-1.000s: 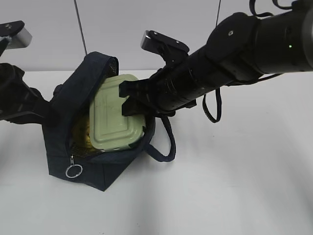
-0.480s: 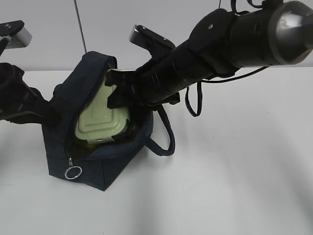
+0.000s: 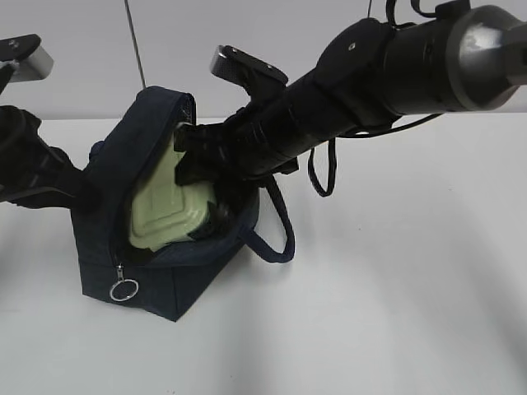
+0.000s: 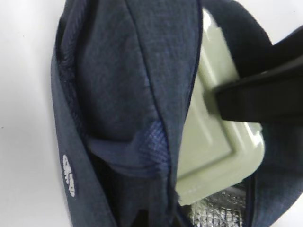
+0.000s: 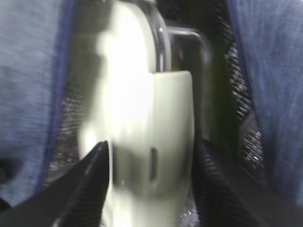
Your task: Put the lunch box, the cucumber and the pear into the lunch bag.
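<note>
The dark navy lunch bag (image 3: 115, 177) stands open on the white table. My right gripper (image 3: 196, 158) is opening around the lunch box (image 3: 169, 216), whose pale green lid faces outward and which sits tilted on edge, partly inside the bag's mouth. In the right wrist view my right gripper (image 5: 149, 142) has a black finger on each side of the box (image 5: 137, 109). My left gripper (image 3: 82, 185) holds the bag's left wall, keeping the opening wide; the fabric (image 4: 118, 71) hides its fingers in the left wrist view. The box (image 4: 213, 142) shows there too. The cucumber and the pear are out of view.
The bag's silver ring pull (image 3: 124, 290) hangs at its front corner. Its loop handle (image 3: 278, 239) lies on the table to the right. Silver lining (image 4: 222, 213) shows inside the bag. A thin rod (image 3: 134, 45) stands behind the table.
My right gripper has carried the lunch box left, tipping it more on edge and deeper into the bag's mouth. The left arm has stayed in place.
</note>
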Available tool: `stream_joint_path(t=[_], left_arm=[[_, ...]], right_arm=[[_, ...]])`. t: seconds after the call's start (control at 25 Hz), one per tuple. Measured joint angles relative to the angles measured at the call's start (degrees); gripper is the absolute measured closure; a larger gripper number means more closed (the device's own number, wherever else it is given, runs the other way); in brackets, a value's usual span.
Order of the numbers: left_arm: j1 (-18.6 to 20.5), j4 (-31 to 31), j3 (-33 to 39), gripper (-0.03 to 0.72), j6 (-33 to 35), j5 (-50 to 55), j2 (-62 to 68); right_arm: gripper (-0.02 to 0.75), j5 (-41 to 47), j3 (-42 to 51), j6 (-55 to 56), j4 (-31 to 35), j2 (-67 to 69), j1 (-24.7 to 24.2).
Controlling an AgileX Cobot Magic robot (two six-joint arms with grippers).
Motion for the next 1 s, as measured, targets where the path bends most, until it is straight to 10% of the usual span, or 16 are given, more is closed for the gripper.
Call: stream_joint_path(t=[0.6,1.0], left_arm=[[0.0,0.0,0.0,0.687,0.0,0.2,0.0],[0.0,0.0,0.0,0.687,0.0,0.2,0.0]], right_arm=[[0.262,4.6,-5.0,-6.7,1.9,-4.0,0.0],[0.262,11.2,-5.3,13.2,-22.6,-8.6,-0.3]])
